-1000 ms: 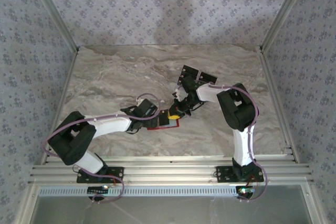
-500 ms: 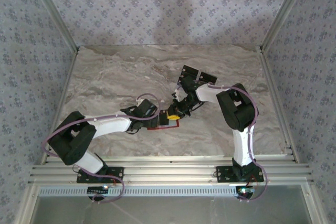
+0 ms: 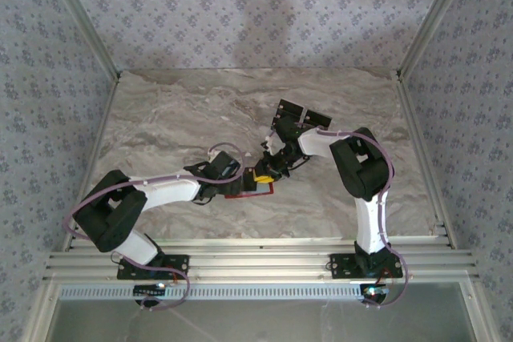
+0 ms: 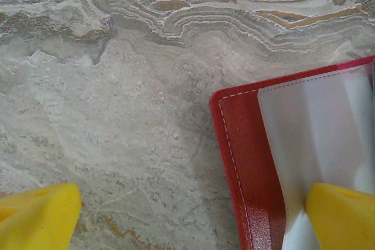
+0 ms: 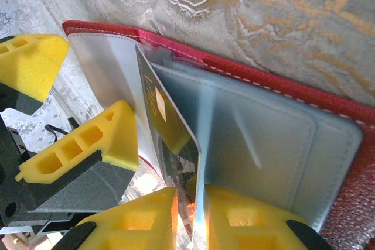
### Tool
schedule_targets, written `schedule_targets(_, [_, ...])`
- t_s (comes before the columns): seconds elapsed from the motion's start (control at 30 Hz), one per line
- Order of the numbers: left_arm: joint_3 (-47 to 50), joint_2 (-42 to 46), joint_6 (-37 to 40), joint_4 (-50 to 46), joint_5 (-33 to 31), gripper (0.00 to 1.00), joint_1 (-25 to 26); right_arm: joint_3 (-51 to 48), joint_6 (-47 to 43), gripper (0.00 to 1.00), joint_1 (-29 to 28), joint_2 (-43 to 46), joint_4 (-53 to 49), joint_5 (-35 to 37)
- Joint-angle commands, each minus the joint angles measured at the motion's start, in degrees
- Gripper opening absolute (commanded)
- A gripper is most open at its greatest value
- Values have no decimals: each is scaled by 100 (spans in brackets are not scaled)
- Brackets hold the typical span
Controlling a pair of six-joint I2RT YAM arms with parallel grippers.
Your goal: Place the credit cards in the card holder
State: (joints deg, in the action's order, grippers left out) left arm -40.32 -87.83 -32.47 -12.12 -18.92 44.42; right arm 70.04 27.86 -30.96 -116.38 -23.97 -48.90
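A small red rectangular folding card holder [image 3: 258, 191] is lying open on the grey-veined marble table [image 3: 176, 118], near the middle and towards the near edge, between the two arms. The left wrist view is showing its red stitched cover [image 4: 243, 168] and a pale, translucent grey-blue inner pocket [image 4: 316, 121].

The left gripper [image 4: 187, 218] is reaching in from the left with its yellow jaws standing wide apart. One fingertip [image 4: 343, 215] is resting on the pale pocket at the holder's left end, while the other [image 4: 35, 218] is sitting over bare marble.

The right gripper [image 5: 196, 221] is coming down from the far right over the holder [image 5: 252, 77]. Its jaws are standing narrow, and a dark card with a gold chip [image 5: 167, 115] is standing on edge between the yellow pads [image 5: 252, 221]. The card's far end is slipping in beside the grey-blue pocket [image 5: 263, 139]. A thin gap is showing on one side of the card, so I cannot tell whether the pads are actually clamping it. In the top view this gripper [image 3: 264, 171] is sitting just above the holder's far edge.

More flat black rectangular credit cards [image 3: 293, 110] are lying on the table farther back and to the right, well apart from the holder.
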Motion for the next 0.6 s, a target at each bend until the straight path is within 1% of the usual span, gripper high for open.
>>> schedule_targets(0.0, [175, -118, 13, -345, -104, 99, 0, 119, 88, 21, -48, -163, -30, -59])
schedule_targets(0.17, [160, -112, 25, -360, -109, 100, 4, 141, 124, 20, -56, -205, 10, -64])
schedule_targets(0.23, [155, -108, 26, -369, -108, 100, 2, 156, 127, 17, -58, -210, 4, -67])
schedule_targets(0.43, [146, -103, 39, -383, -108, 100, -4, 218, 13, 0, -42, -158, -137, -133])
schedule_targets(0.57, [130, -108, 57, -396, -105, 100, -1, 266, -105, 0, -24, -140, -285, -139])
